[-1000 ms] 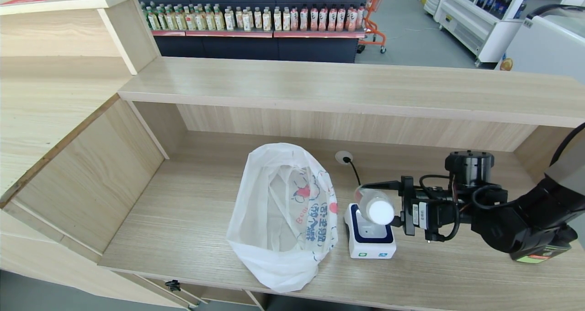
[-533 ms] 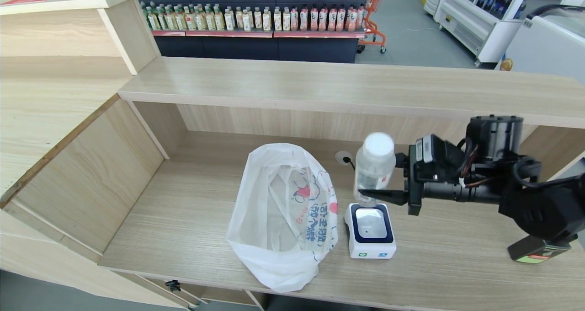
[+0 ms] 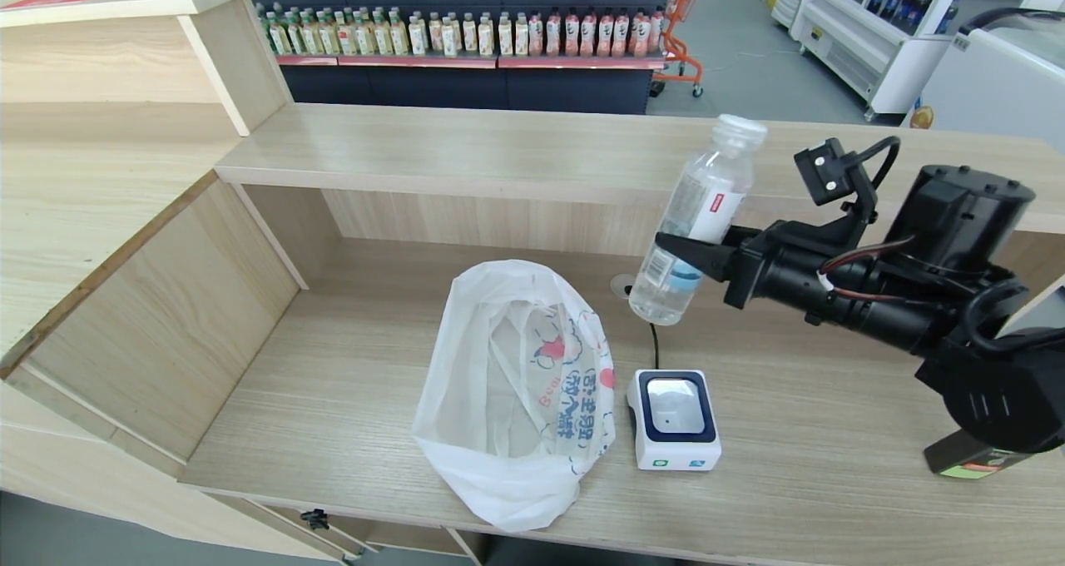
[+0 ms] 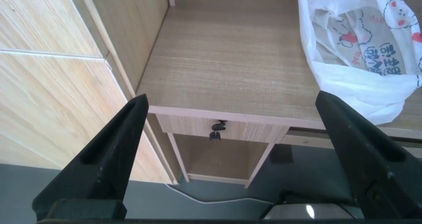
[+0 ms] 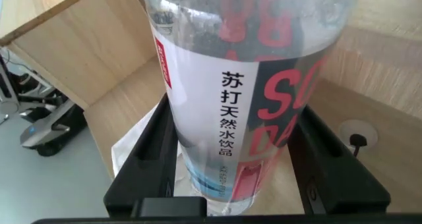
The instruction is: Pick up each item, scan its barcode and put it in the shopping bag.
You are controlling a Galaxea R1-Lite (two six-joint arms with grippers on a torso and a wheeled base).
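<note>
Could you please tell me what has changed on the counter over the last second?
The right tool, which kept its grip on the bottle, lifted it from just above the scanner to well clear of it. As it rose, the bottle swung from lying with its cap towards the head camera to nearly upright, cap uppermost. Nothing was let go. The bag and scanner stayed where they were.

The right gripper (image 3: 687, 255) holds a clear bottle (image 3: 697, 216) in its jaws, tilted and in the air above the counter (image 3: 333, 399). Below stands the scanner (image 3: 674, 417), with the open bag (image 3: 516, 391) just beside it.
</note>
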